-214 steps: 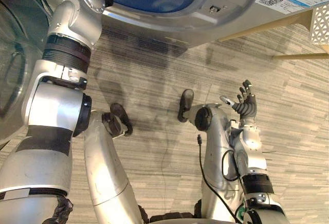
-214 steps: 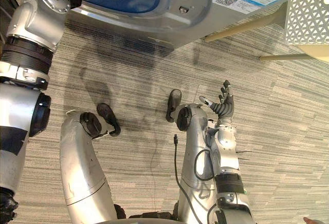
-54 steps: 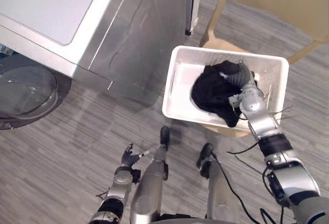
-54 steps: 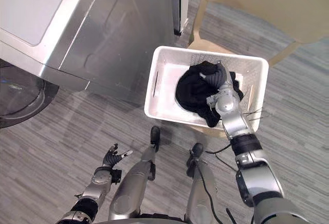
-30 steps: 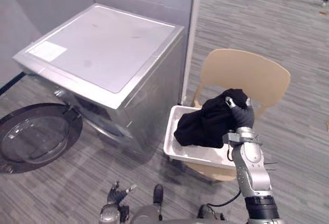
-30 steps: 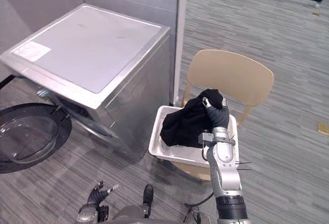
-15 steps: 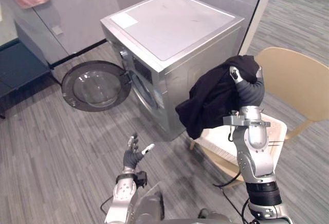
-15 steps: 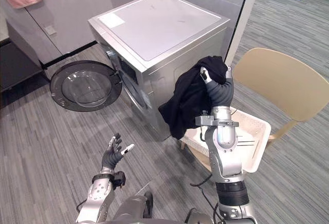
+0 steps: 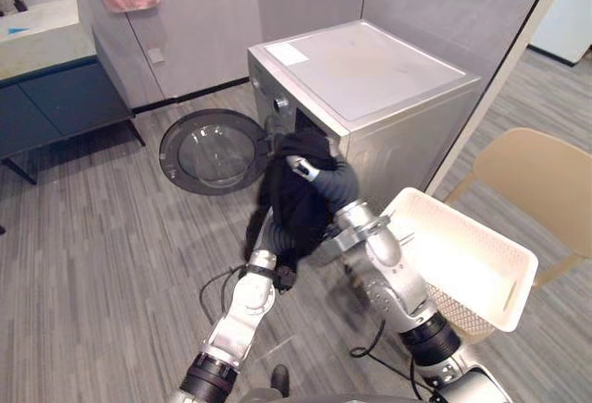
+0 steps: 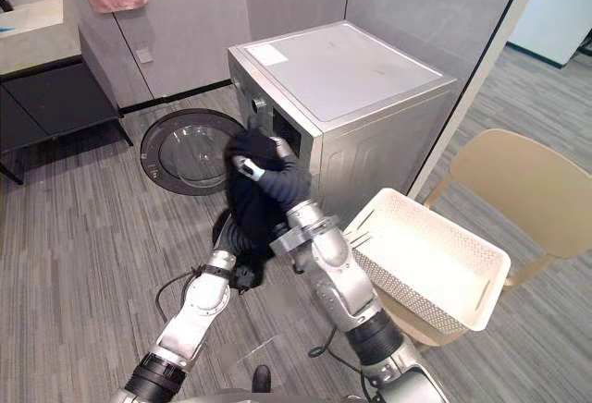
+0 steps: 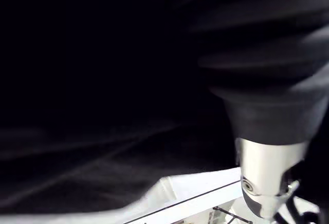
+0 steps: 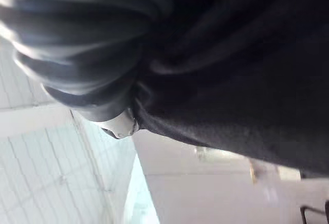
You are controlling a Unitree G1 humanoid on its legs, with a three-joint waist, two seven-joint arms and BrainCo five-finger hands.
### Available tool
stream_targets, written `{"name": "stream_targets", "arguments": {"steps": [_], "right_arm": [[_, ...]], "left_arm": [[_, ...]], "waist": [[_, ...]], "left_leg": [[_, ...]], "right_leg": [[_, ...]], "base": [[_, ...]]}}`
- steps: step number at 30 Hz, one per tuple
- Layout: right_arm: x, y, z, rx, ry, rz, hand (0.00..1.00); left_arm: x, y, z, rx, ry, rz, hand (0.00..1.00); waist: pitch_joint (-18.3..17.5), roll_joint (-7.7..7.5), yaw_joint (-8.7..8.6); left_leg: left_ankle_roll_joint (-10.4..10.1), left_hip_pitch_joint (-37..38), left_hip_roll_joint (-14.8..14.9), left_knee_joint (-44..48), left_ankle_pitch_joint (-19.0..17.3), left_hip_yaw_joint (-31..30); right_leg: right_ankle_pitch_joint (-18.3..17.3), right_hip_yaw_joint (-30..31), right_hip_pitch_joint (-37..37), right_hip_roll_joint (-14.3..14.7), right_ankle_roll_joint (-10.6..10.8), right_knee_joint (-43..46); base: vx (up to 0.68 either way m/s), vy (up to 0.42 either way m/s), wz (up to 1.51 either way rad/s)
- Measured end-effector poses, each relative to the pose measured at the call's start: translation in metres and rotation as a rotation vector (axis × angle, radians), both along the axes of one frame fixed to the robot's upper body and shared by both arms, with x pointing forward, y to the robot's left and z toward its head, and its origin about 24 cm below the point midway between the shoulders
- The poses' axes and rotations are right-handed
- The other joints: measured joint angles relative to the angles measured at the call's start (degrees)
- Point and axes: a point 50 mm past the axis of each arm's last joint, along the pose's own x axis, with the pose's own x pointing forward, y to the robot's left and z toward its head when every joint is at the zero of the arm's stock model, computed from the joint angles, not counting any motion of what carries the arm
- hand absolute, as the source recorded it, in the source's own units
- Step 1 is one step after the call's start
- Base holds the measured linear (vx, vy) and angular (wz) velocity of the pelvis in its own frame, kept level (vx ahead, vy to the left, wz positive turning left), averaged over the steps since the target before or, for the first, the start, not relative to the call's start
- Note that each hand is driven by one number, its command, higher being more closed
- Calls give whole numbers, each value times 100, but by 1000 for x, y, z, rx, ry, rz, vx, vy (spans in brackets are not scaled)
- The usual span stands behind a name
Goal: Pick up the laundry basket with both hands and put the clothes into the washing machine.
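Black garment (image 9: 289, 213) hangs from raised right robot hand (image 9: 310, 170), clenched round it; left robot hand (image 9: 257, 241) beneath, grasp unclear.

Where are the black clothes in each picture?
Left eye view: black clothes, middle, before the washing machine's front.
Right eye view: clothes left of middle, same spot.
Left wrist view: clothes very close.
Right wrist view: clothes very close too.
Eye views' landmark: round open door.

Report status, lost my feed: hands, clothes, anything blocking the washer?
Right hand clamped on black garment, up at the washing machine opening. Left hand beneath the garment. Door open, nothing blocking.
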Motion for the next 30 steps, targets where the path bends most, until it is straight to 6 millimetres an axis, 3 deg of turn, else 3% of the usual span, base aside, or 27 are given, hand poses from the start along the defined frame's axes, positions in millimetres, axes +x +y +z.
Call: {"name": "stream_targets", "arguments": {"steps": [7,8,14,17,22,27,30], "right_arm": [[-11,17,-5,77,85,154,100],[-11,17,-6,90,100,160,0],[-16,13,-21,141,181,191,0],[-21,5,-37,151,244,157,0],[-17,-38,-63,102,299,-59,0],[-8,-97,-68,-164,187,-432,0],[-13,-129,-77,-291,188,-627,0]], "left_arm": [[11,0,2,71,-37,59,100],[12,1,0,76,-30,67,100],[11,12,-7,70,-3,115,100],[2,28,-20,22,67,192,100],[-7,50,-31,-43,125,298,100],[-20,79,-37,-69,149,417,100],[-34,94,-48,-61,194,474,100]], "waist": [[-49,-6,-18],[-78,-8,-23],[-157,-40,-64],[-175,-36,-167],[-177,-33,-169],[-205,-5,-176],[-260,60,-182]], "left_leg": [[-24,-90,84,-4,71,5],[-29,-99,92,-4,78,7],[-53,-86,101,-4,94,7],[-57,-83,111,-4,97,6],[-65,-81,132,-6,99,-17],[-74,-76,193,-6,95,-7],[-98,-80,198,-6,77,-7]], "right_leg": [[248,6,37,153,-49,-336],[278,10,40,170,-45,-373],[344,16,104,232,-76,-495],[345,17,110,251,-78,-512],[350,19,140,286,-87,-548],[348,69,146,331,-88,-551],[346,72,144,335,-85,-553]], "base": [[-13,-2,-3],[0,0,0],[0,0,0],[0,0,0],[2,0,1],[0,0,0],[22,1,0]]}}
